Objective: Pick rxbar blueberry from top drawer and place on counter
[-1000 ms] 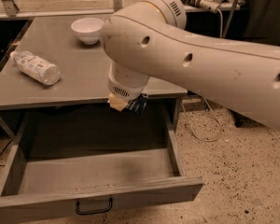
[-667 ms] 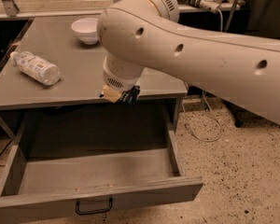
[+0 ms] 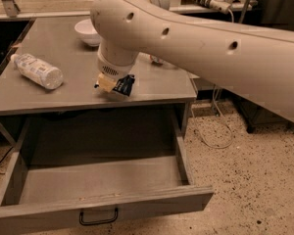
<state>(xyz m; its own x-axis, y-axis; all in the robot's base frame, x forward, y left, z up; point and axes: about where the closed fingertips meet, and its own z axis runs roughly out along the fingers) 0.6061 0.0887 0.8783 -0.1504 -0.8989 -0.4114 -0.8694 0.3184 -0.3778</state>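
Note:
My gripper (image 3: 112,85) hangs from the big white arm just above the counter (image 3: 63,94) near its front edge, right of centre. It is shut on the rxbar blueberry (image 3: 123,85), a small dark blue-black wrapper that sticks out to the right of the fingers. The top drawer (image 3: 103,180) below is pulled fully open and its grey floor shows nothing inside. Its black wire handle (image 3: 98,217) is on the front panel.
A plastic bottle (image 3: 37,71) lies on its side at the counter's left. A white bowl (image 3: 87,32) stands at the back, partly behind the arm. Cables (image 3: 213,126) trail on the speckled floor to the right of the drawer.
The gripper with the bar has moved up and left, from over the drawer's back edge to above the counter's front part.

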